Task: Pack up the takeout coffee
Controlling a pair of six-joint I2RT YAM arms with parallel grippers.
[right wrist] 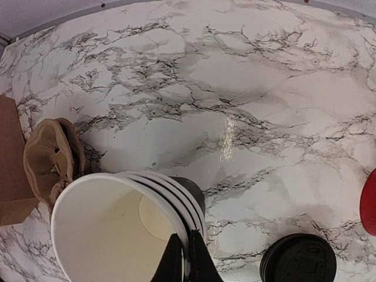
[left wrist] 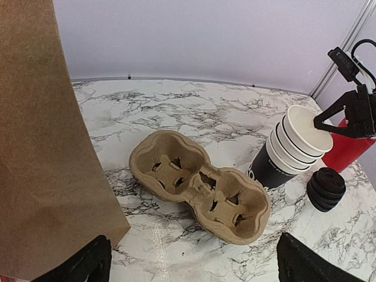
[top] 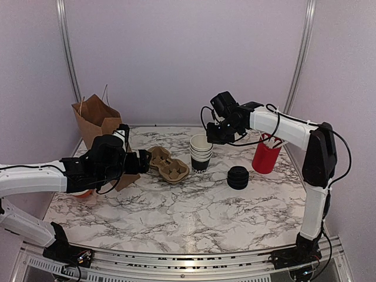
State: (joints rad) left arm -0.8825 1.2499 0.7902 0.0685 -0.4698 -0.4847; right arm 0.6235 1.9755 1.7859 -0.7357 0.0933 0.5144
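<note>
Several black paper cups [top: 201, 154] with white lettering are nested in one stack, without lids, white inside. The stack shows in the left wrist view [left wrist: 291, 147] and the right wrist view [right wrist: 117, 235]. My right gripper [right wrist: 187, 258] is shut on the rim of the top cup, one finger inside and one outside; it is above the stack in the top view [top: 212, 136]. My left gripper [left wrist: 194, 264] is open and empty, high over the table just to the left of the cardboard cup carrier [left wrist: 200, 185].
The two-hole carrier [top: 168, 164] lies left of the cups. A brown paper bag [top: 97, 120] stands at the far left, close to my left gripper. A stack of black lids [top: 238, 177] and a red cup of stirrers [top: 265, 155] are to the right.
</note>
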